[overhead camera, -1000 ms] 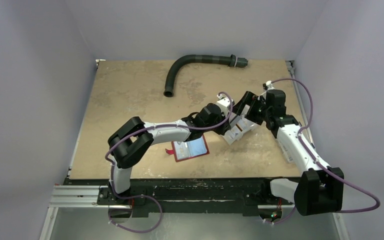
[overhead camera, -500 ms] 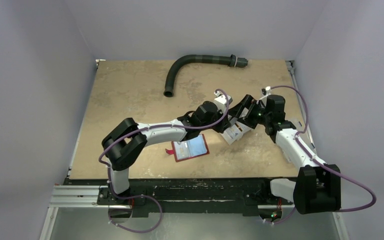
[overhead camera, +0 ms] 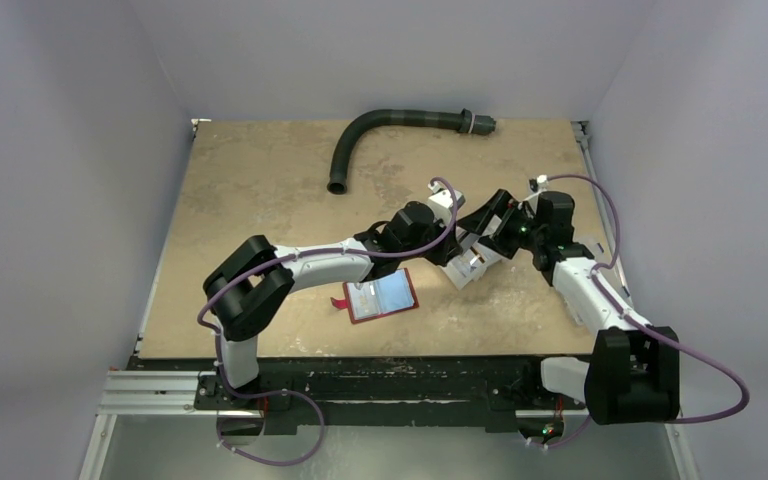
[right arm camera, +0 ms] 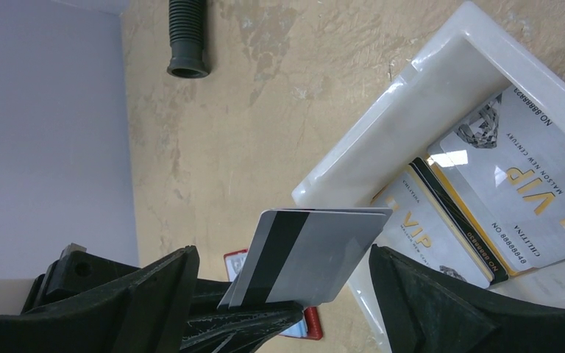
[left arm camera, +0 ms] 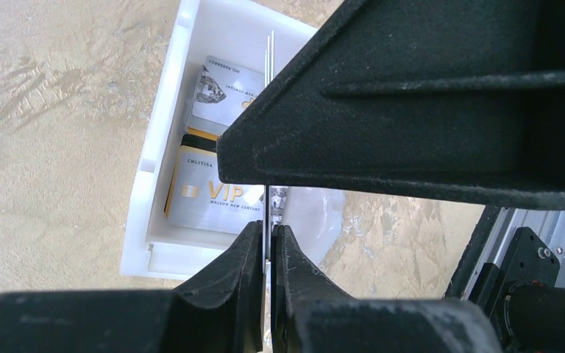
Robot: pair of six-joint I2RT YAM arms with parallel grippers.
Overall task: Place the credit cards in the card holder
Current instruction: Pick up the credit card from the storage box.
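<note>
the left fingers (left arm camera: 232,268) pinch a thin stack of credit cards (right arm camera: 316,250), edge-on in the left wrist view, count unclear. the right fingers (right arm camera: 441,294) stand wide either side, one blocking that view's upper right. more cards lie half-covered in the white bin (left arm camera: 154,154). the card holder (overhead camera: 382,297) lies open, lower centre of the tabletop (overhead camera: 260,180).

"VIP" and "CHLITINA" on the credit cards (left arm camera: 206,195)

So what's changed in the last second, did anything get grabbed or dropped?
Both arms shifted slightly leftward. The left gripper stays shut on the credit cards; the right gripper stays open, its fingers either side of them. Nothing grabbed or dropped. The card holder, white bin and hose did not move.
</note>
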